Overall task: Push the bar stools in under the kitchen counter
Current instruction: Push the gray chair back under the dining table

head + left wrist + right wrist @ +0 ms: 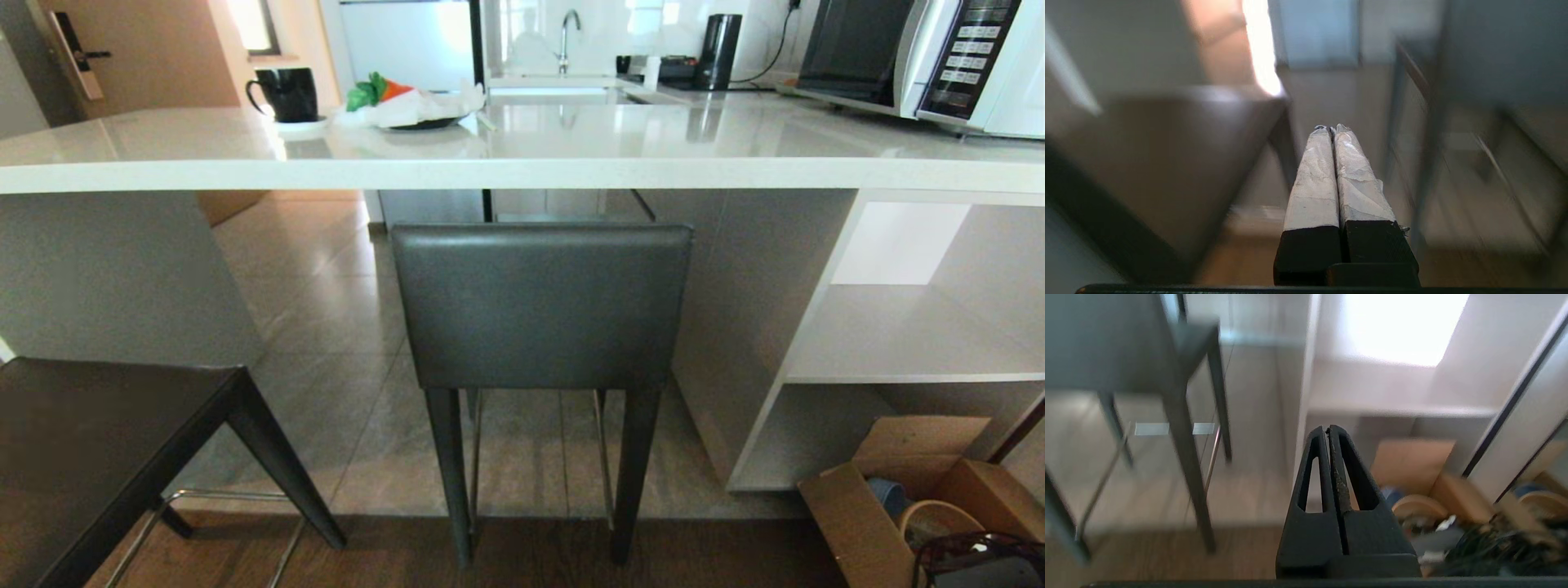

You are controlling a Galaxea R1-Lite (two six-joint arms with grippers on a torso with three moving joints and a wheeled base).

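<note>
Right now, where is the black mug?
In the head view the black mug stands on the kitchen counter, far left, on a white saucer beside a plate of food.

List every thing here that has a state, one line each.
Middle bar stool: upright, backrest just below the kitchen counter edge, back legs outside it.
Left bar stool: upright, not pushed in.
Left tool: shut, empty.
Right tool: shut, empty.
Cardboard box: open.

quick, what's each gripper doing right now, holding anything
Left gripper: closed, white-wrapped fingers pressed together, holding nothing.
Right gripper: closed, black fingers pressed together, holding nothing.
</note>
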